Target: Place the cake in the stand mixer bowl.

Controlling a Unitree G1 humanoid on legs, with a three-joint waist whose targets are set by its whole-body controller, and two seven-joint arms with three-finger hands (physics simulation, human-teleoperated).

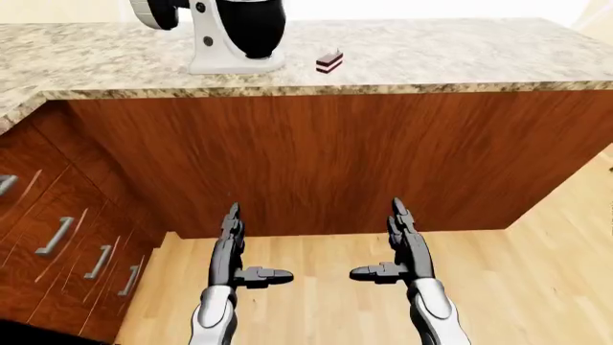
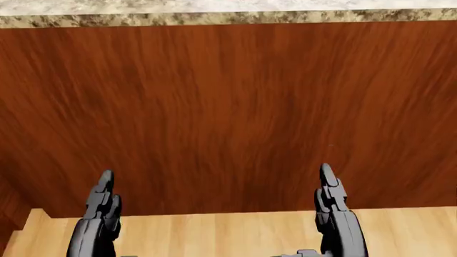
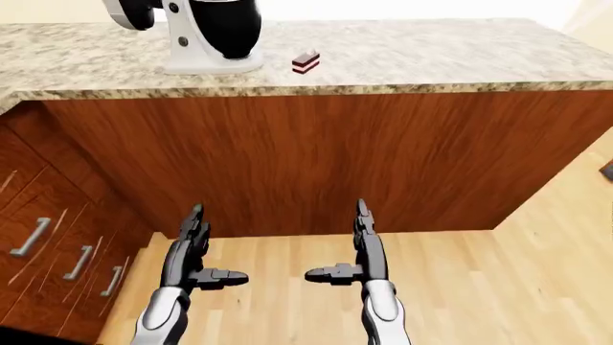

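Observation:
A small slice of cake (image 1: 328, 62), dark with a pink layer, sits on the granite counter (image 1: 431, 57) at the top of the left-eye view. Just left of it stands the white stand mixer (image 1: 218, 36) with its black bowl (image 1: 255, 27); its upper part is cut off by the view's top edge. My left hand (image 1: 239, 248) and right hand (image 1: 394, 244) hang low over the wooden floor, far below the counter, fingers straight, thumbs pointing inward, both open and holding nothing.
A tall wooden cabinet panel (image 1: 325, 158) fills the space under the counter. Drawers with metal handles (image 1: 55, 237) run along the left side. Light wood floor (image 1: 537, 287) spreads at the bottom and right.

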